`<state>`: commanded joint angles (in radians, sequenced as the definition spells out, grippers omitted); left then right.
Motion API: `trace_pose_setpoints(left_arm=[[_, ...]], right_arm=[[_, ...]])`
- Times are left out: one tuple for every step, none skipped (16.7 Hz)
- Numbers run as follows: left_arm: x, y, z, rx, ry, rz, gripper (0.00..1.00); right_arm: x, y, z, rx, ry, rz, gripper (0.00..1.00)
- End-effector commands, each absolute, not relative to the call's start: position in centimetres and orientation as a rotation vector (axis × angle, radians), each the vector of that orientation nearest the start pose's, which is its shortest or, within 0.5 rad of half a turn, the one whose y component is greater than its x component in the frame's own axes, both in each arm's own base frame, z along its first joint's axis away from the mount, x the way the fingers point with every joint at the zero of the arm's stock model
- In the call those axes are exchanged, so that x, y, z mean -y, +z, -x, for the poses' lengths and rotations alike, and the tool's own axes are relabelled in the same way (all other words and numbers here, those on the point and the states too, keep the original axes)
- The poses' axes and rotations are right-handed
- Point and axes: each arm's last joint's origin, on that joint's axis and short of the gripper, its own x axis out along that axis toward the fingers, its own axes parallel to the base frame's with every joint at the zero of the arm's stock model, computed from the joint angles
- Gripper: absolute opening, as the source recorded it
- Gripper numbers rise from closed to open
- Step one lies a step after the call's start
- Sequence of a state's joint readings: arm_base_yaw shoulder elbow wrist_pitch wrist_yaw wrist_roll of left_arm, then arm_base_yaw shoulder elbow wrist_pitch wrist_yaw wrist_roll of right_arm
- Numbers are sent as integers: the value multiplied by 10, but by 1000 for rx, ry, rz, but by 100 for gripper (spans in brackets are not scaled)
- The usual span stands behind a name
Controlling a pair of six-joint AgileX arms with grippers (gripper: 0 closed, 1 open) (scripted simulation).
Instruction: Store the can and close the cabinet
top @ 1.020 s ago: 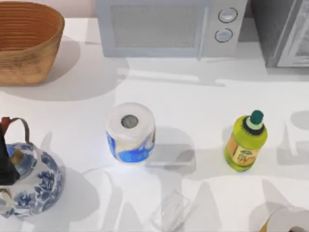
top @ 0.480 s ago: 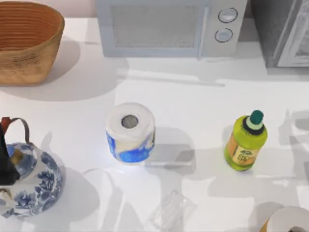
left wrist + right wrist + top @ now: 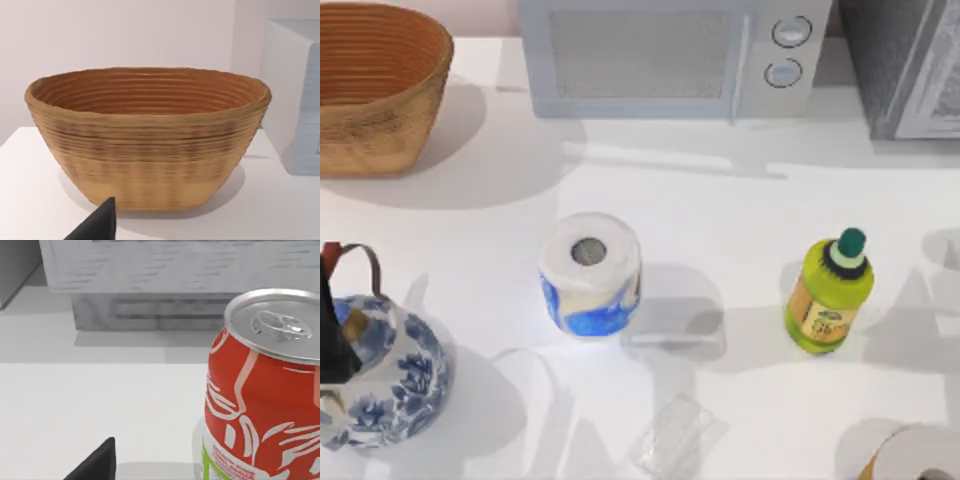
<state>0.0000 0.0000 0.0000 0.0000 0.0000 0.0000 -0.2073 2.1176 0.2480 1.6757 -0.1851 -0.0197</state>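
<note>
While the white table (image 3: 720,200) held a basket (image 3: 375,85) far left and a microwave (image 3: 670,55) at the back, the red can (image 3: 265,390) stood upright on it before the grey cabinet (image 3: 165,285). Neither gripper's jaws could be judged.

A rendered kitchen counter: a white worktop (image 3: 720,220) carries a microwave (image 3: 670,55) at 12 o'clock, a grey cabinet (image 3: 910,65) at 1 o'clock, and a woven basket (image 3: 375,85) at 10 o'clock. A blue-and-white teapot (image 3: 385,375) sits at 8 o'clock, a paper roll (image 3: 590,272) near centre, and a green bottle (image 3: 828,292) at 4 o'clock.
</note>
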Motion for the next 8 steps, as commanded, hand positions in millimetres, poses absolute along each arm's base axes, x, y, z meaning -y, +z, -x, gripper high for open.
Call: trace_pose_setpoints(left_arm=[[1,160,-106,0,0,0,100],[1,160,-106,0,0,0,100],[1,160,-106,0,0,0,100],[1,160,-106,0,0,0,100],[1,160,-106,0,0,0,100],[1,160,-106,0,0,0,100],[1,160,-106,0,0,0,100],[1,160,-106,0,0,0,100]], right_arm=[[46,50,-239,-194,-3,-2,100],[47,48,-238,-194,-8,1,100],[48,47,-237,-194,-10,2,100],[48,47,-237,-194,-10,2,100],[48,47,-237,-194,-10,2,100],[48,47,-237,-194,-10,2,100],[47,47,-237,-198,-7,1,100],[47,47,-237,-198,-7,1,100]])
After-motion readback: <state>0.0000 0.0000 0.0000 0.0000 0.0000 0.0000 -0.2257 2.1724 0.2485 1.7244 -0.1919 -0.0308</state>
